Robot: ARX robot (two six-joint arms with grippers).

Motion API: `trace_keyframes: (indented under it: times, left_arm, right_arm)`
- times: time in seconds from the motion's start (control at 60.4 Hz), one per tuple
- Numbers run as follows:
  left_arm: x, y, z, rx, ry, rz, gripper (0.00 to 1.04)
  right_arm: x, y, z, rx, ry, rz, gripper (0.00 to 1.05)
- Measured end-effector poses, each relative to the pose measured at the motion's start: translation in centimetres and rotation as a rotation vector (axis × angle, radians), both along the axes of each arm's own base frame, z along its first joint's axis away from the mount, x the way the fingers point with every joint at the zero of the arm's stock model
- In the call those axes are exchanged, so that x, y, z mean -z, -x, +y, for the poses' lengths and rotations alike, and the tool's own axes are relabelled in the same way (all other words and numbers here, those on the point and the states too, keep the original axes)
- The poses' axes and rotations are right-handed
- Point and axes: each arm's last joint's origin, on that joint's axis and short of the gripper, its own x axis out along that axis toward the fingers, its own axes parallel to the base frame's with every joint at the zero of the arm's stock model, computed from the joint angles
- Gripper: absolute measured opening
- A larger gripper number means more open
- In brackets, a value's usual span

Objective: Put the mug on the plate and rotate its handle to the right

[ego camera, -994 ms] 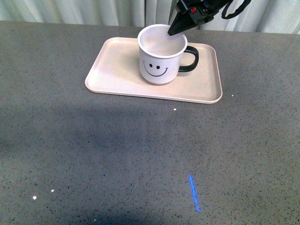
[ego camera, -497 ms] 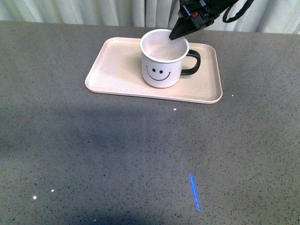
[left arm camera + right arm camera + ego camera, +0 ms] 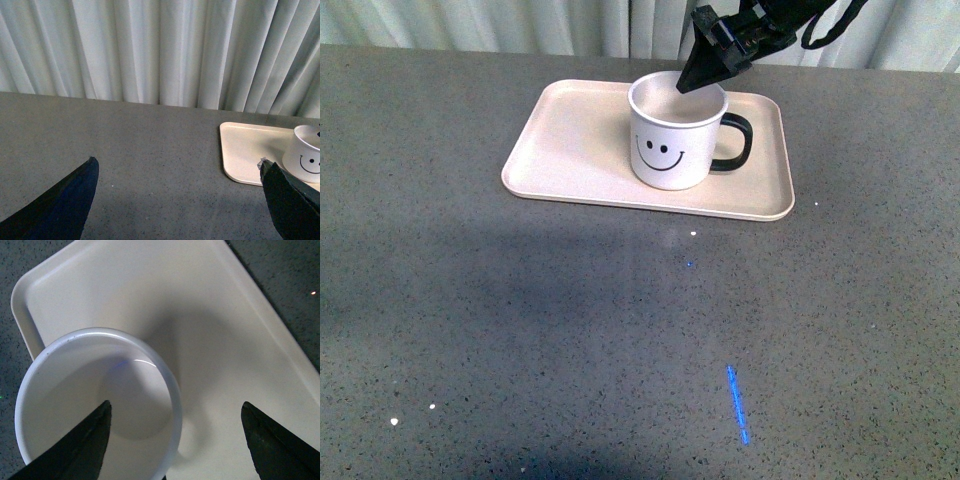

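The white mug [image 3: 678,138] with the smiley face stands upright on the pale pink-beige plate [image 3: 570,150], right of the plate's middle. Its black handle [image 3: 737,143] points to the right. My right gripper [image 3: 692,75] hangs open over the mug's far rim. In the right wrist view, one finger is over the mug's pale interior [image 3: 75,390] and the other over the plate [image 3: 210,315], with the rim between them; the right gripper [image 3: 175,407] holds nothing. My left gripper [image 3: 178,164] is open over bare table, left of the plate [image 3: 245,150] and mug [image 3: 306,161].
A grey speckled table [image 3: 520,320] spreads out in front of the plate. A blue light streak [image 3: 736,405] lies on it near the front right, with small white specks [image 3: 394,421] at the front left. Pale curtains [image 3: 160,50] hang behind the table's far edge.
The mug has slid slightly to the right and nearer on the plate, its handle still pointing right. The right gripper stayed at the far rim.
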Motion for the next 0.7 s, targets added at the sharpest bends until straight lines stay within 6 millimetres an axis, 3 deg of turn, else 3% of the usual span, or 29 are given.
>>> trace_keyframes:
  times: [0.116,0.348,0.464,0.547,0.58,0.696]
  left_arm:
    - [0.0,0.0,0.0,0.000,0.000,0.000,0.95]
    - [0.0,0.0,0.0,0.000,0.000,0.000,0.95]
    - [0.0,0.0,0.0,0.000,0.000,0.000,0.95]
    - [0.0,0.0,0.0,0.000,0.000,0.000,0.95]
    - [0.0,0.0,0.0,0.000,0.000,0.000,0.95]
    - [0.0,0.0,0.0,0.000,0.000,0.000,0.95]
  right_arm:
    - [-1.6,-0.2,-0.3,0.005,-0.074,-0.062,0.96]
    - [-6.7,2.3,-0.6,-0.014,-0.211,-0.188,0.95]
    - [-7.2,3.7,-0.8,0.424,-0.097,-0.548,0.78]
    - [-5.8,7.1,-1.8,0.690,-0.193,-0.778,0.62]
    - [-5.1,9.4,-2.4,0.726,-0.250,-0.842,0.54]
    - [-4.1,14.5,-3.5,0.761,-0.320,-0.901,0.33]
